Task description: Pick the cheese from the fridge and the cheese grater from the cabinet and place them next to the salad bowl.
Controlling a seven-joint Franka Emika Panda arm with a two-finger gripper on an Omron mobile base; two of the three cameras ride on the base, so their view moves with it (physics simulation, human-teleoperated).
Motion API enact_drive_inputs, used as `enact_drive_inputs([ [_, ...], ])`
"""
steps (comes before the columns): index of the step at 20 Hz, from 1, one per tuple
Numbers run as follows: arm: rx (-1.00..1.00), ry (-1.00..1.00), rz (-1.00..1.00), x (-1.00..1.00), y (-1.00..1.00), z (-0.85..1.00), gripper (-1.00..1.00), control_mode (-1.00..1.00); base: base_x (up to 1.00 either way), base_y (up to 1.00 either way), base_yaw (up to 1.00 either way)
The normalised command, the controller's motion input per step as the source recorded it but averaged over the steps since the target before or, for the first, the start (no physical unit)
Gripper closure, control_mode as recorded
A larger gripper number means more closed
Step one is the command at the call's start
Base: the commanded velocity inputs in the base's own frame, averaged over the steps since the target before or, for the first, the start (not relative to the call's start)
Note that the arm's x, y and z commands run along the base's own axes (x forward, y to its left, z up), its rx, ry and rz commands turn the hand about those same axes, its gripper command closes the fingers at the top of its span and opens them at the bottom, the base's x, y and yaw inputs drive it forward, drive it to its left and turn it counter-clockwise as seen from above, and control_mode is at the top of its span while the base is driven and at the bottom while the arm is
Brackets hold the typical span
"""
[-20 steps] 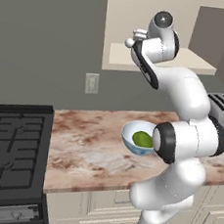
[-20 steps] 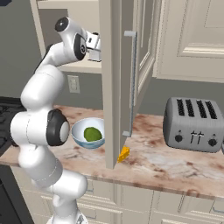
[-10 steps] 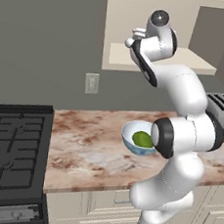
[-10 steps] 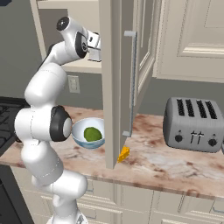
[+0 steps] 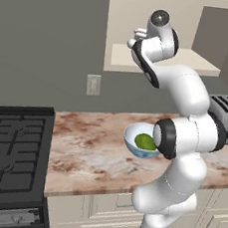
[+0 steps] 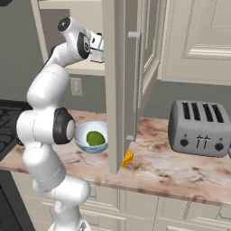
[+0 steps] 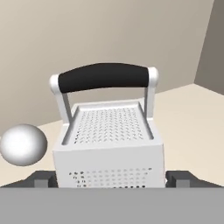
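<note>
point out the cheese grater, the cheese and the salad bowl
cheese grater [image 7: 109, 144], hand view, on its perforated front face.
cheese [image 6: 128, 159], right base view, on the wedge's orange side, on the counter.
salad bowl [image 6: 84, 137], right base view, on its pale outer wall.

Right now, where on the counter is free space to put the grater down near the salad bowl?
The marble counter is bare between the stove and the salad bowl. It is tighter on the bowl's other side: the cheese lies there, then a bare strip, then the toaster.
</note>
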Motion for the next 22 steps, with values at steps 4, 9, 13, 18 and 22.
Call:
enact_drive_inputs([
  [4, 0.00, -0.02, 0.00, -0.01, -0.04, -0.04, 1.00, -1.00, 0.00, 0.00, 0.00],
  [9, 0.01, -0.07, 0.00, -0.14, -0.05, -0.01, 1.00, -1.00, 0.00, 0.00, 0.00],
  [13, 0.05, -0.09, 0.00, -0.32, -0.02, 0.00, 1.00, -1.00, 0.00, 0.00, 0.00],
  [18, 0.03, -0.15, 0.00, -0.68, 0.01, 0.00, 1.00, -1.00, 0.00, 0.00, 0.00],
  [22, 0.01, -0.04, 0.00, -0.73, 0.00, 0.03, 1.00, -1.00, 0.00, 0.00, 0.00],
])
